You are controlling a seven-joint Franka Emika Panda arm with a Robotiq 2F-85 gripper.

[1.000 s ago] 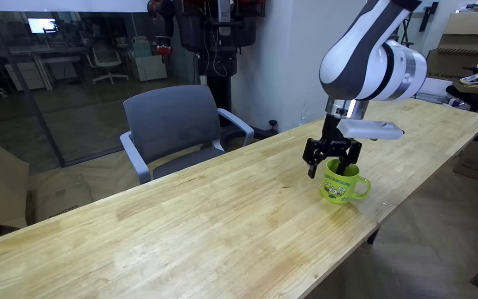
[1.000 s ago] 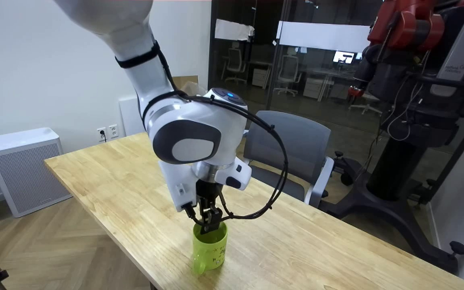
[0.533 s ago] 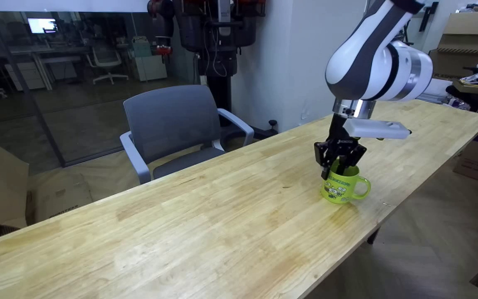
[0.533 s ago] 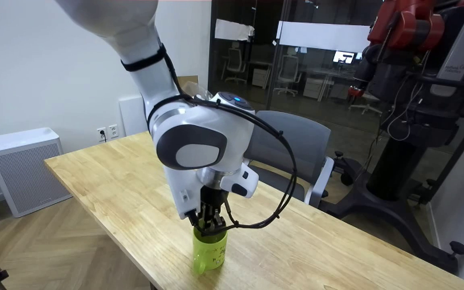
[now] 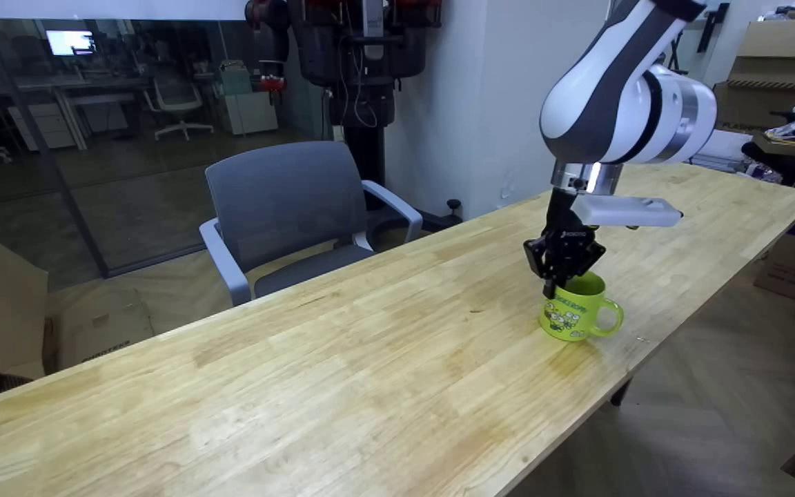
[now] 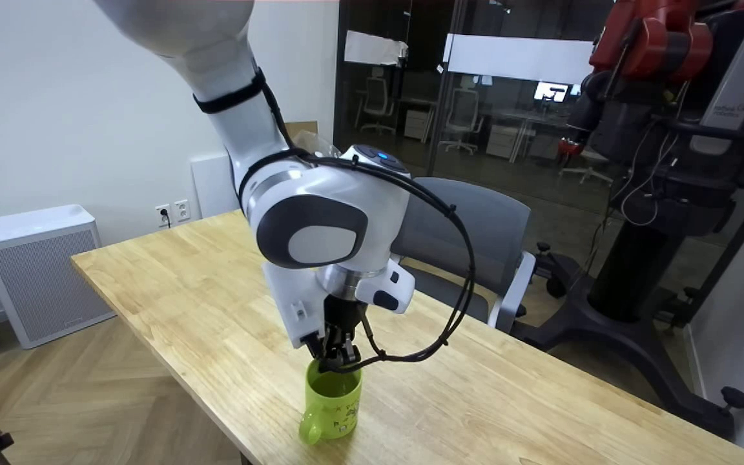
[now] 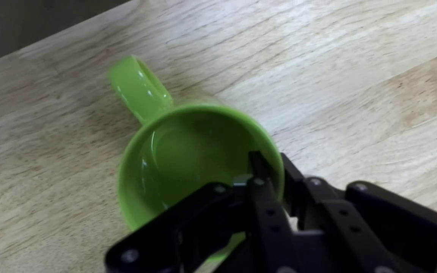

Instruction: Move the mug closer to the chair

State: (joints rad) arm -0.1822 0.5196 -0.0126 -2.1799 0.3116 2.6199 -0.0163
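Observation:
A lime-green mug [image 5: 572, 319] with a printed cartoon stands near the table's edge, on the side away from the chair. My gripper [image 7: 273, 161] is shut on the mug's wall, one finger inside the cup and one outside. From above, the mug's handle [image 7: 139, 87] points away from the gripped side. In an exterior view the black fingers [image 5: 550, 286] reach down at the rim; elsewhere the arm partly covers the mug [image 6: 333, 413]. Whether its base is lifted at all, I cannot tell. The grey chair [image 5: 287, 200] sits across the table, also seen in an exterior view behind the arm [image 6: 327, 213].
The long wooden table [image 5: 342, 373] stretches from the mug toward the chair side. Beyond the chair stands a dark robot [image 6: 662, 142] on a wheeled base. An open cardboard box [image 5: 1, 304] lies on the floor, and a white air purifier [image 6: 42, 271] stands by the wall.
The gripper, open with one finger inside the mug, has moved a little toward the handle side and shut on the wall. The mug has shifted slightly toward the near table edge.

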